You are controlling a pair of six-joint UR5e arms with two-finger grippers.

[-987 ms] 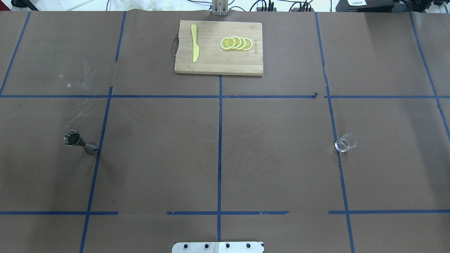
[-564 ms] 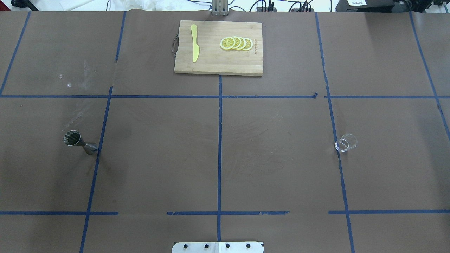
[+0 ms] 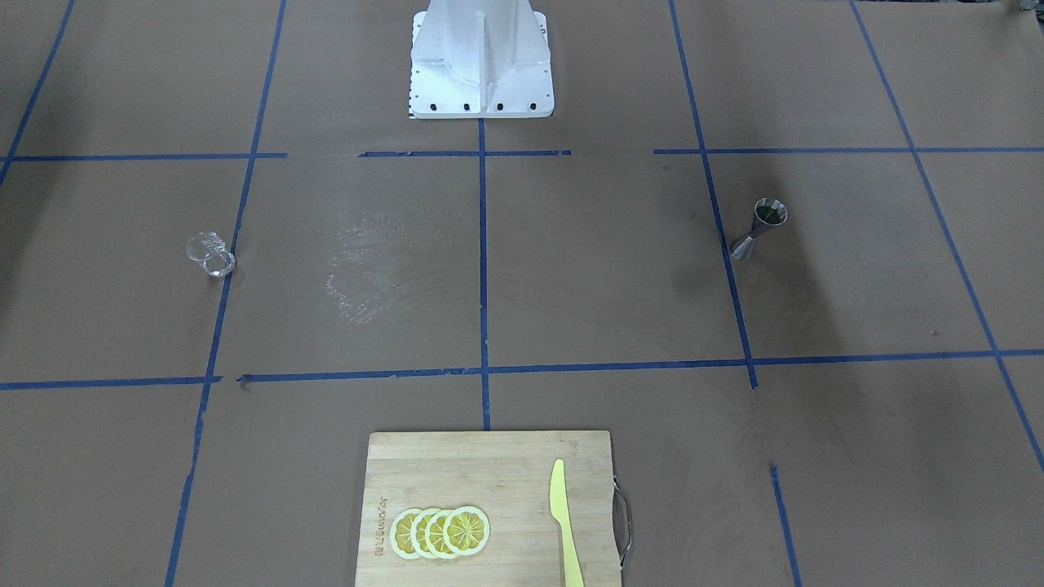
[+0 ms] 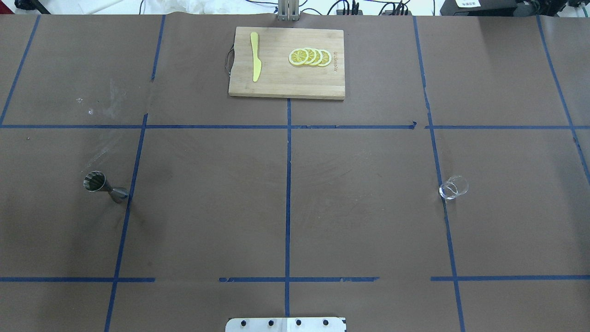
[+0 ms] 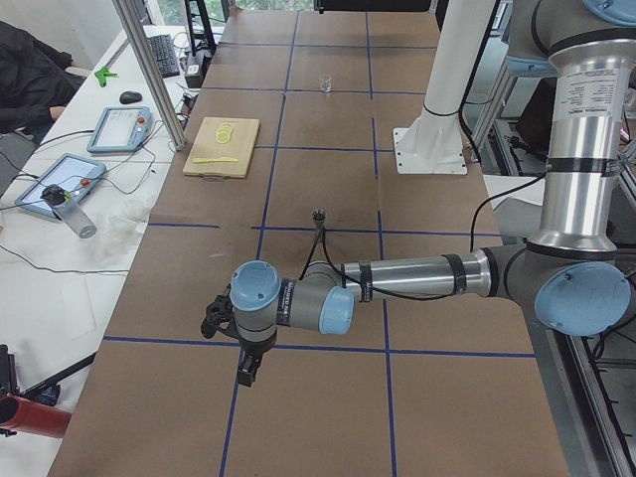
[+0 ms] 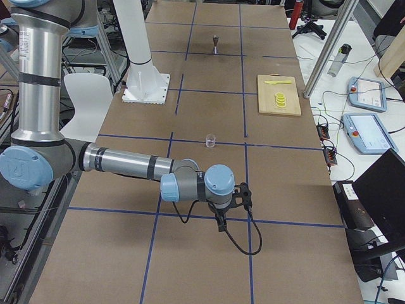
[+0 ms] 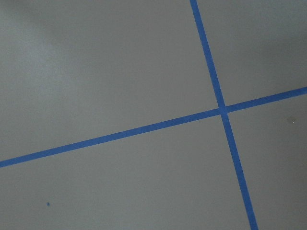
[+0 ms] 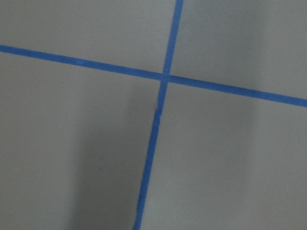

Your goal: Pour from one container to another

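The clear glass cup (image 4: 453, 187) stands upright on the brown table at the right, on a blue tape line; it also shows in the front view as glass cup (image 3: 210, 253). The metal jigger (image 4: 105, 186) stands upright at the left, also seen as jigger (image 3: 760, 227). Neither arm shows in the overhead or front view. In the side views, my left gripper (image 5: 244, 373) hangs low over the table end, nearer than the jigger (image 5: 318, 216). My right gripper (image 6: 219, 223) hangs over the opposite end, nearer than the cup (image 6: 211, 140). I cannot tell whether either is open or shut.
A wooden cutting board (image 4: 286, 85) lies at the far middle with a yellow knife (image 4: 255, 55) and several lemon slices (image 4: 309, 56). The white robot base (image 3: 481, 61) stands at the near middle edge. Both wrist views show only brown paper and blue tape.
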